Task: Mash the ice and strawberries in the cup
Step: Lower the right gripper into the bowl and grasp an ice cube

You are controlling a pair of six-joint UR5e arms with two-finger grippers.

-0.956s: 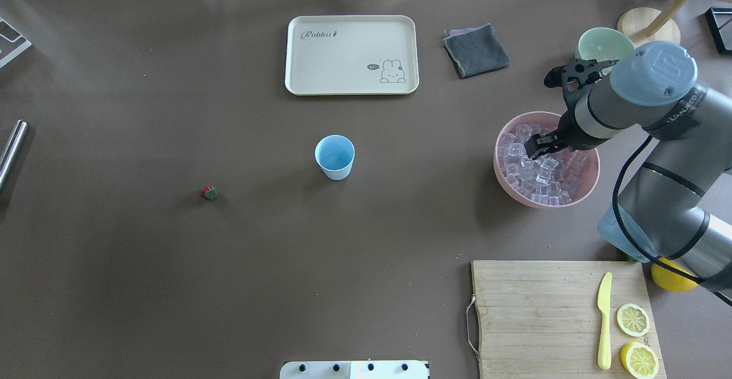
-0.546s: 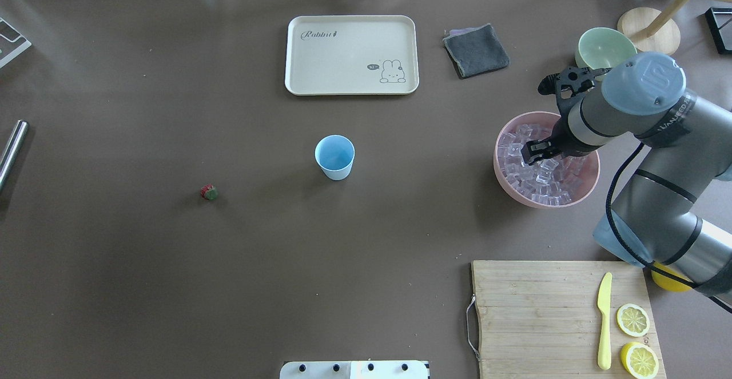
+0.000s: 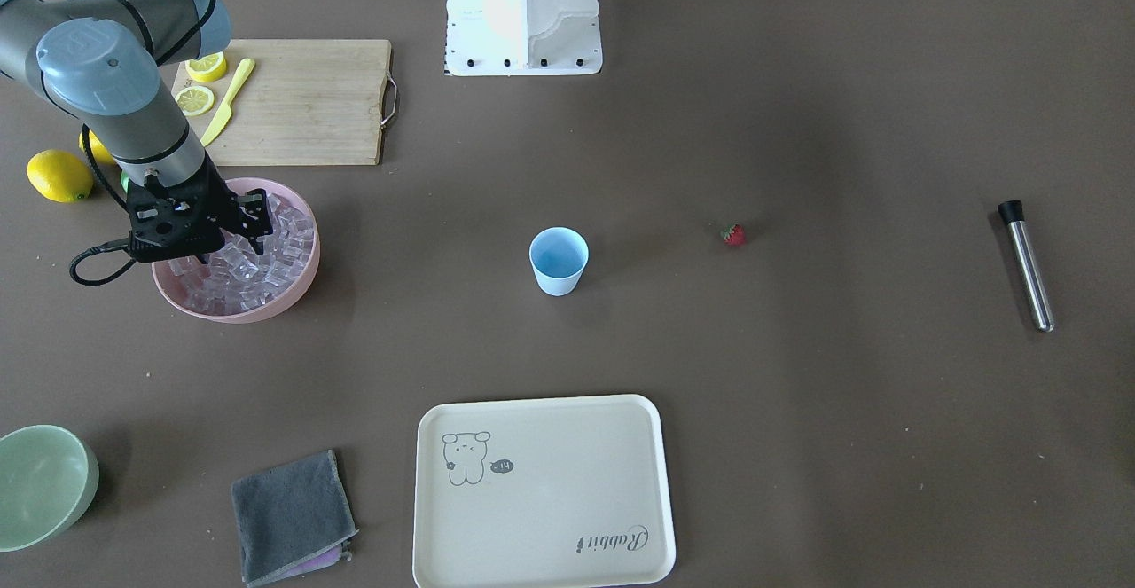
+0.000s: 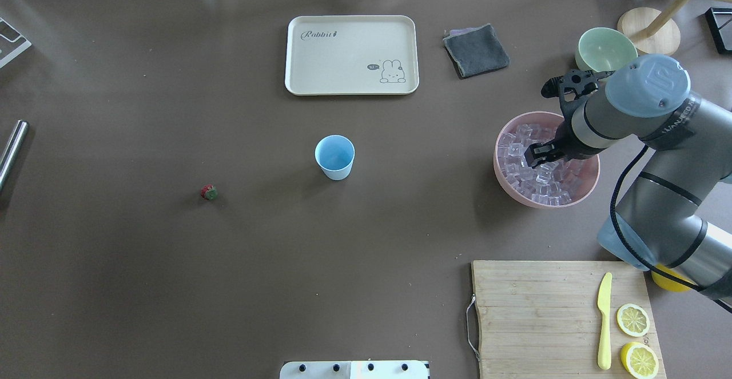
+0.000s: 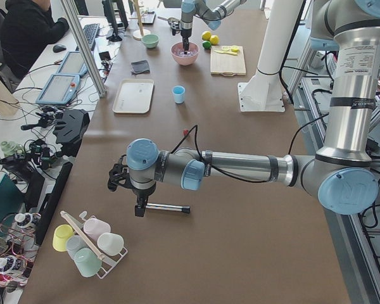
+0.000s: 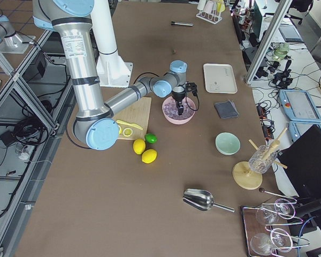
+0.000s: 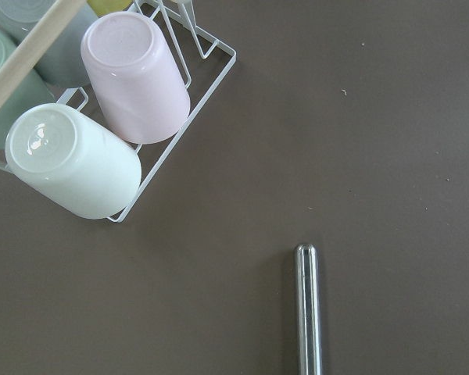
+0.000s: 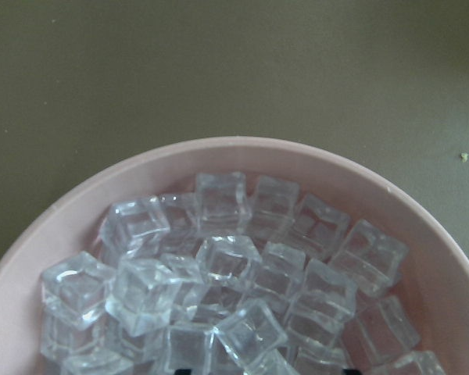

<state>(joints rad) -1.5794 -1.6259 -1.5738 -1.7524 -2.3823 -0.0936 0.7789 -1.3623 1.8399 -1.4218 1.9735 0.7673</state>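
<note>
The light-blue cup (image 4: 334,156) stands upright and empty-looking mid-table. A small red strawberry (image 4: 209,192) lies alone on the table to its left. Clear ice (image 4: 529,176) cubes fill a pink bowl (image 4: 503,187) at the right; the right wrist view looks down on that ice (image 8: 227,273) from close up. My right gripper (image 4: 540,155) points down into the bowl among the cubes, its fingers apart and holding nothing. My left gripper (image 5: 139,206) hangs far off at the table's left end over a metal muddler (image 5: 168,208); I cannot tell whether it is open or shut.
At the back are a cream rabbit tray (image 4: 351,53), a grey cloth (image 4: 476,50) and a pale green bowl (image 4: 603,47). A cutting board (image 4: 532,310) with a yellow knife and lemon halves lies front right. A rack of upturned cups (image 7: 133,86) sits by the muddler (image 7: 306,312).
The right gripper has sunk lower into the pink bowl's ice and shifted slightly toward the robot. The cup and strawberry have not moved.
</note>
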